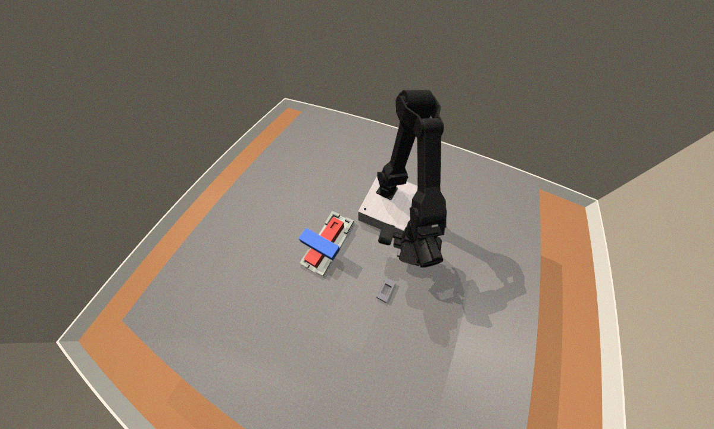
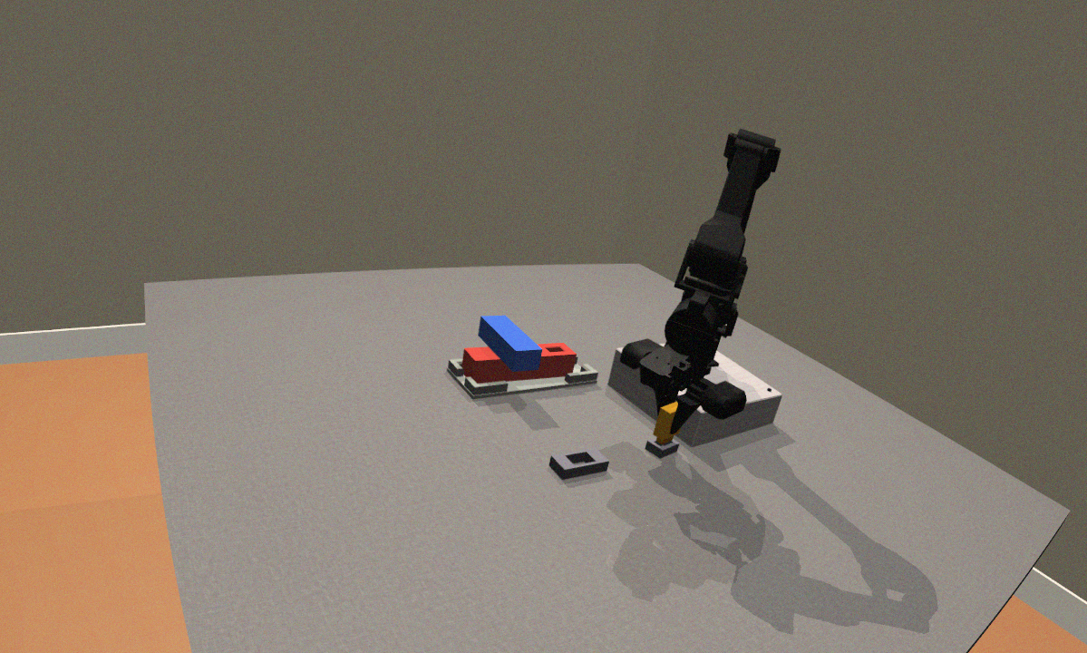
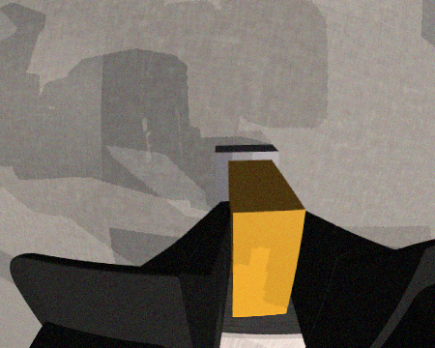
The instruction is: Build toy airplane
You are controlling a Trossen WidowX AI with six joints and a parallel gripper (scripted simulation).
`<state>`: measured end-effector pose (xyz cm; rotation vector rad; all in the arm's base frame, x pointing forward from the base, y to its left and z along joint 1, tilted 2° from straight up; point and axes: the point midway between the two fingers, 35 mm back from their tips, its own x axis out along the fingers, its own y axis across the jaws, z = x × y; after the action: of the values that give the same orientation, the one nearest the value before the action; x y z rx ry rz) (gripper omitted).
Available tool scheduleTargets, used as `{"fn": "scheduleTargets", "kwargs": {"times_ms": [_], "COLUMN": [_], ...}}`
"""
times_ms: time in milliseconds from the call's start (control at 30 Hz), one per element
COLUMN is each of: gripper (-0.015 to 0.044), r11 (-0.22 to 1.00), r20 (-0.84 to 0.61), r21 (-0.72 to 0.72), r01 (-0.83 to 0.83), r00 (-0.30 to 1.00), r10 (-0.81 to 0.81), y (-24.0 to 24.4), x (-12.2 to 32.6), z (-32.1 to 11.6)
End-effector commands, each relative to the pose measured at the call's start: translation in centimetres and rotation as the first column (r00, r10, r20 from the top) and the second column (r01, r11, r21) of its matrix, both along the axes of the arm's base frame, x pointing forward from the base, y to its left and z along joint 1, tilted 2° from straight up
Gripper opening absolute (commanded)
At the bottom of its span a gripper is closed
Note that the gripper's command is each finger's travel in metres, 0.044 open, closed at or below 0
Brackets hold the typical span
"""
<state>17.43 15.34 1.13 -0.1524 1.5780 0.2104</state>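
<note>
The yellow tail fin [image 2: 665,425] [image 3: 266,261] stands upright at the small grey holder [image 2: 662,449] [image 3: 221,176]; its tab is hidden. My gripper [image 2: 671,412] [image 3: 251,211] is shut on the fin, one finger on each side. In the top view the arm hides the fin and fingertips. The red fuselage [image 1: 314,258] [image 2: 481,367] lies in the pale cradle [image 1: 321,271] [image 2: 486,388]. The blue wing [image 1: 319,243] [image 2: 508,336] lies across the top of the fuselage, hiding its own tab. The open tail socket [image 1: 334,224] [image 2: 556,349] shows near the fuselage's end.
A second grey holder [image 1: 382,300] [image 2: 581,470], with an empty opening, lies on the table near the gripper. The pale base block [image 1: 375,205] [image 2: 742,381] stands close behind the gripper. The cradle lies across the table from the fin, beyond the block's side.
</note>
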Motion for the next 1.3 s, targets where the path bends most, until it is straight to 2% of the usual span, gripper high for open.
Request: {"fn": "scheduleTargets", "kwargs": {"times_ms": [0,1100,1267], "gripper": [0.0000,0.0000,0.0000], "r11": [1.000,1.000,1.000], "r20": [0.005,0.009,0.010], "r21": [0.006,0.008,0.008], "r01": [-0.006,0.008,0.009], "r00": [1.000,1.000,1.000], "r10": [0.006,-0.008,-0.009], "y": [0.2,-0.5,-0.7], "x": [0.3,0.2,0.2], "z": [1.1,11.3,11.7]}}
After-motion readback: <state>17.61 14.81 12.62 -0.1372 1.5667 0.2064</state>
